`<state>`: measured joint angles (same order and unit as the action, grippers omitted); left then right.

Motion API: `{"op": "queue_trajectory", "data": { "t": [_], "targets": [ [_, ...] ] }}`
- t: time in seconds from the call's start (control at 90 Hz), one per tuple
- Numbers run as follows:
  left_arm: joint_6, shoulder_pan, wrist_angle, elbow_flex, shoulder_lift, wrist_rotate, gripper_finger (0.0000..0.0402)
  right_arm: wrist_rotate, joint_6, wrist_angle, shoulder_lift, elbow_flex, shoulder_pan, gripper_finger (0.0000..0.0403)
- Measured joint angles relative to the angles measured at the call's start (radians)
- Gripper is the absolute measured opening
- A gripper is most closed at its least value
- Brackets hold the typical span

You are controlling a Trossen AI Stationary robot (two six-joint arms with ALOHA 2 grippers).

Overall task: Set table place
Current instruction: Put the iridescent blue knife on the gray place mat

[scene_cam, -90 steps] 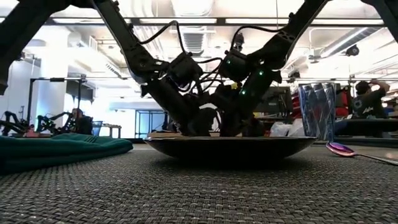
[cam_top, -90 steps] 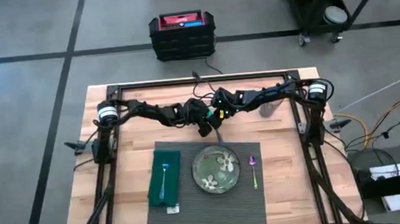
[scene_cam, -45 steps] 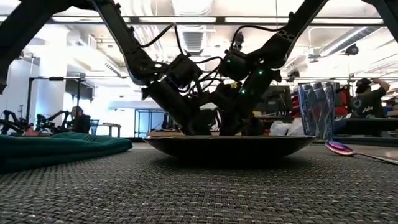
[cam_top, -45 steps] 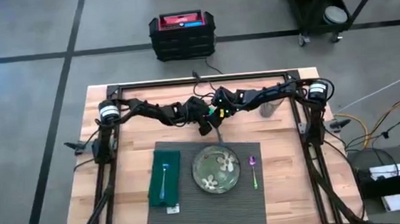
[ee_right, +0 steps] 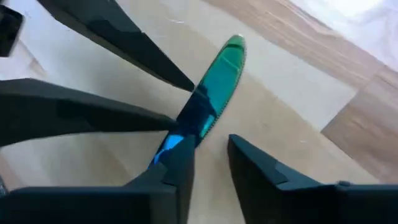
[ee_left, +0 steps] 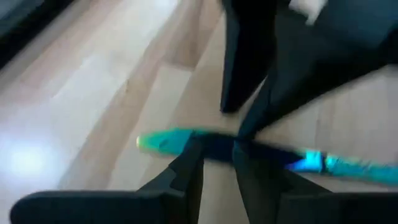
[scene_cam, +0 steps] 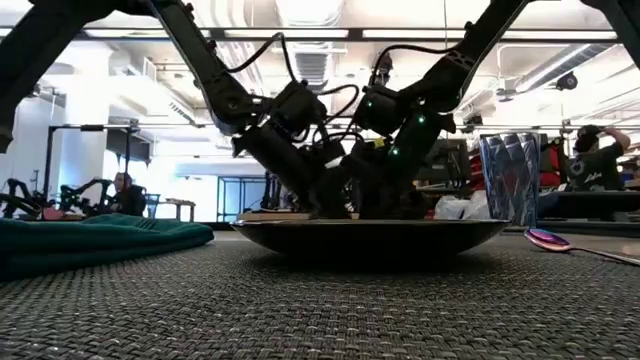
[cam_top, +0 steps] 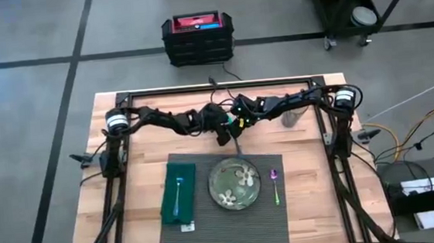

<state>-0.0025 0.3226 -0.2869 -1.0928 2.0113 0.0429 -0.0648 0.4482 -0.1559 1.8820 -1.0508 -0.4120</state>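
While grey floor (cam_top: 30,113) surrounds the wood surface (cam_top: 309,207), left hand (ee_left: 217,152) and right hand (ee_right: 208,146) are both open at an iridescent knife (ee_right: 214,81).

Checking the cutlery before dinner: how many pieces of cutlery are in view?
3: a fork on the green napkin, a spoon right of the plate, and a knife between both grippers behind the plate.

Grey concrete floor (cam_top: 30,113) crossed by dark seam lines, surrounding the work area. A black crate with a red top (cam_top: 197,38) stands on the floor beyond the far edge. A black wheeled cart (cam_top: 348,6) carrying round containers occupies the far right corner. In the low view, bright ceiling light strips (scene_cam: 300,33), exposed ductwork (scene_cam: 310,60), and two persons: one seated at left (scene_cam: 125,192), one at right (scene_cam: 595,160).
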Motion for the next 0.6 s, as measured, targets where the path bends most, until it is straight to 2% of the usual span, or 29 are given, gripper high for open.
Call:
{"op": "queue_trajectory", "data": {
  "t": [0.289,0.433,0.6],
  "targets": [
    [0.044,0.008,0.009,-0.005,0.02,0.011,0.0075,-0.025,-0.02,-0.003,0.0,0.0,-0.007,0.0165],
    [0.075,0.005,0.011,-0.008,0.025,0.026,0.0075,-0.026,-0.022,-0.006,0.0,-0.001,-0.007,0.0174],
    [0.11,0.003,0.028,-0.008,0.026,0.027,0.0075,-0.089,-0.045,0.009,0.0,-0.001,-0.01,0.0171]
  ]
}}
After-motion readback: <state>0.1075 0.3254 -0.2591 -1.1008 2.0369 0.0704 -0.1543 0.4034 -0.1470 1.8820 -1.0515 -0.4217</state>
